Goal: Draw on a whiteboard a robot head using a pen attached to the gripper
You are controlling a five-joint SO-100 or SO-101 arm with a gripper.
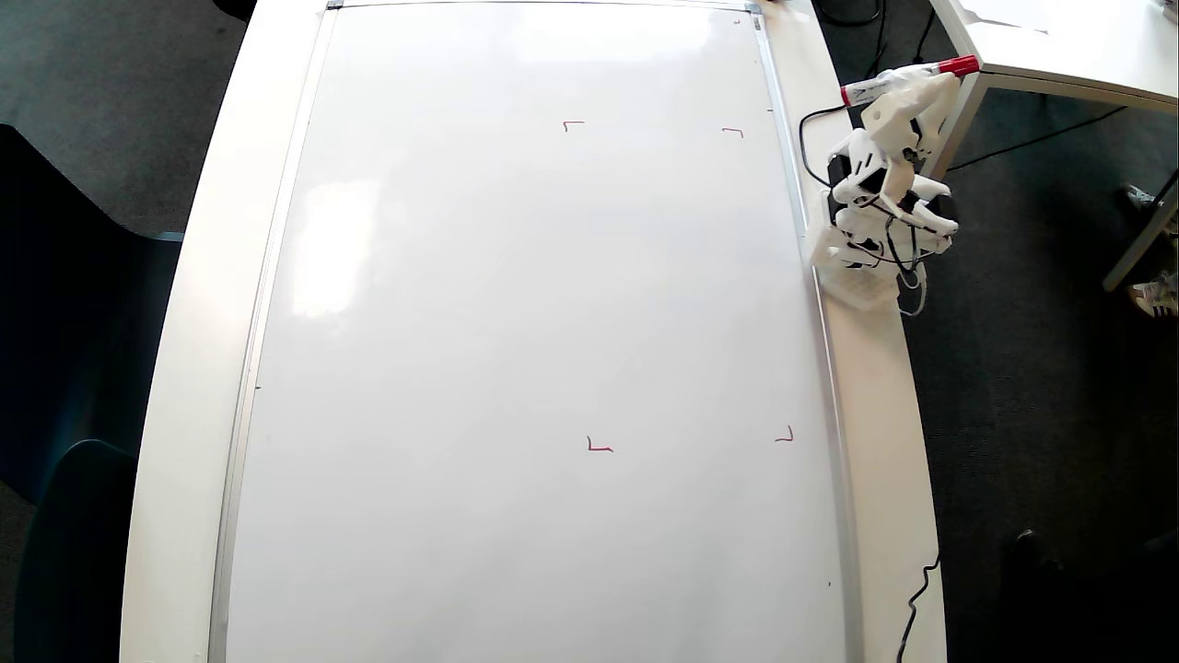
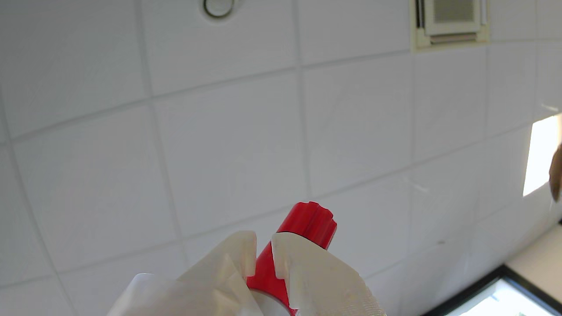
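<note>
1. The whiteboard fills the table; no robot head is drawn, only four red corner marks in its right half.
2. The gripper sits folded off the board's right edge, its fingers clamped on the pen.
3. In the wrist view the red cap points at the ceiling.

Bright even daylight, soft glare patch on the glossy whiteboard in the overhead view, dark underexposed floor, fisheye bowing at edges, wrist view sharp, blown-out window at right.
</note>
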